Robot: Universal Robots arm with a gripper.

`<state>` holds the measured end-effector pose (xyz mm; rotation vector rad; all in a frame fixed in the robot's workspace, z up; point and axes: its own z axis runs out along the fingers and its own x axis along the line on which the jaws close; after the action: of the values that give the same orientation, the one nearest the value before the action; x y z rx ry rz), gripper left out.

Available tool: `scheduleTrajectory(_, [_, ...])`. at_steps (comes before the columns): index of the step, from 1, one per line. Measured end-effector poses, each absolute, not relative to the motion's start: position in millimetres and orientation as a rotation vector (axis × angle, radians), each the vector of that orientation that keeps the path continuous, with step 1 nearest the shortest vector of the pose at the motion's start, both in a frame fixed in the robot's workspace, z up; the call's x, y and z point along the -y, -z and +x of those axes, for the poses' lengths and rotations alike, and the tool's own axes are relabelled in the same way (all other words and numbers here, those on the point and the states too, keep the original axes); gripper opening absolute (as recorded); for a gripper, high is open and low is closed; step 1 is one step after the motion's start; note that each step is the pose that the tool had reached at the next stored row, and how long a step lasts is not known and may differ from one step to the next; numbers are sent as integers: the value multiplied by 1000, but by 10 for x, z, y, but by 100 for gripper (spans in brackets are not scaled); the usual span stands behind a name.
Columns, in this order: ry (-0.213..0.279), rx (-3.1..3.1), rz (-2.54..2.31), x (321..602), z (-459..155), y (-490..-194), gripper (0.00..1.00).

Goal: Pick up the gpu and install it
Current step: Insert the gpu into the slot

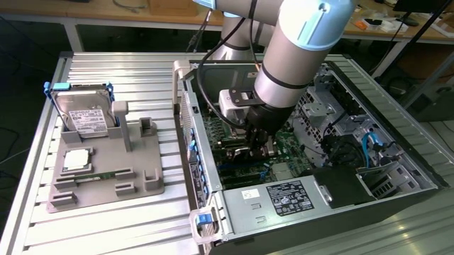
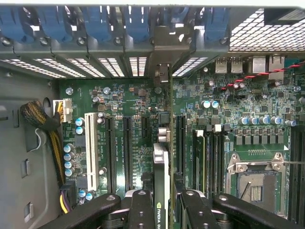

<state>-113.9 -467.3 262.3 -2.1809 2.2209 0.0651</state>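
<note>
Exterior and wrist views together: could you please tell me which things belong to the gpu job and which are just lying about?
Job in hand:
- gpu, gripped by the hand
- motherboard in the open computer case

Lying about:
- hard drive
- memory stick
- grey holder

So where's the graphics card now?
In the wrist view the graphics card stands edge-on, clamped in the gripper, over the black slots of the motherboard, inside the computer case.

We see as support a silver ribbed aluminium table [image 1: 106, 226] | exterior view's left: grey moulded plastic holder tray [image 1: 106, 186] | exterior view's right, just beside: open black metal computer case [image 1: 354, 218]
</note>
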Motion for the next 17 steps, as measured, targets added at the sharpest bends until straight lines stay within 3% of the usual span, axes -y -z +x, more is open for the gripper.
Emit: scheduleTrajectory(17, [-65, -2221, -2181, 4673, -1139, -2599, 27])
